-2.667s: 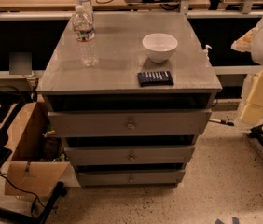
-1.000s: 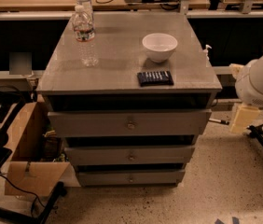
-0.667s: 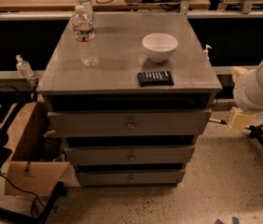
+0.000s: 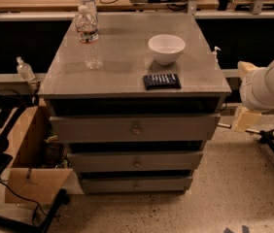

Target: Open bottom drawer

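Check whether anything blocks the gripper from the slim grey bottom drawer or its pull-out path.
Nothing visible. Gripper hangs right of the grey cabinet, about cabinet-top height; slim grey bottom drawer faces bare speckled floor. Brown cardboard box sits off left.

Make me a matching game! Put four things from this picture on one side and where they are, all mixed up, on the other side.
Things:
1. water bottle
2. white bowl
3. bottom drawer
4. gripper

Places:
A. past the right side of the cabinet, as the picture shows it
B. back left of the cabinet top
C. lowest of the three grey fronts
D. on the cabinet top, just behind the dark packet

Pairs: 1-B, 2-D, 3-C, 4-A
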`<action>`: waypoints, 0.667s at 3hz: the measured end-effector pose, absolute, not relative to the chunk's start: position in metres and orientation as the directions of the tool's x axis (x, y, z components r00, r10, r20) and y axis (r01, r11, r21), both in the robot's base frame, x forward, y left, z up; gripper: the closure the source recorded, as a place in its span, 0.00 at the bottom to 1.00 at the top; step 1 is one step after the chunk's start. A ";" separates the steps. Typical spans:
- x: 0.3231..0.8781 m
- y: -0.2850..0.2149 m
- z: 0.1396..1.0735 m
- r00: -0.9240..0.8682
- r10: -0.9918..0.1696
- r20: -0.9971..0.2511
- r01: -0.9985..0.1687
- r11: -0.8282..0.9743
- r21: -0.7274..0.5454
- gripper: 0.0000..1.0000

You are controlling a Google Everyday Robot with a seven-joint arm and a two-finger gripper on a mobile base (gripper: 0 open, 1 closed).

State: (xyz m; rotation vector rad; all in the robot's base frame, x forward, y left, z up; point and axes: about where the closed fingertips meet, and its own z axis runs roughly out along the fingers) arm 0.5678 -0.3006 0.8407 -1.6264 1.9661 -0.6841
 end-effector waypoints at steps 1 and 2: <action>0.563 -0.297 0.807 -0.171 -0.983 -0.071 -0.742 0.176 -0.647 0.00; 0.543 -0.301 0.713 -0.199 -0.974 -0.111 -0.751 0.225 -0.621 0.00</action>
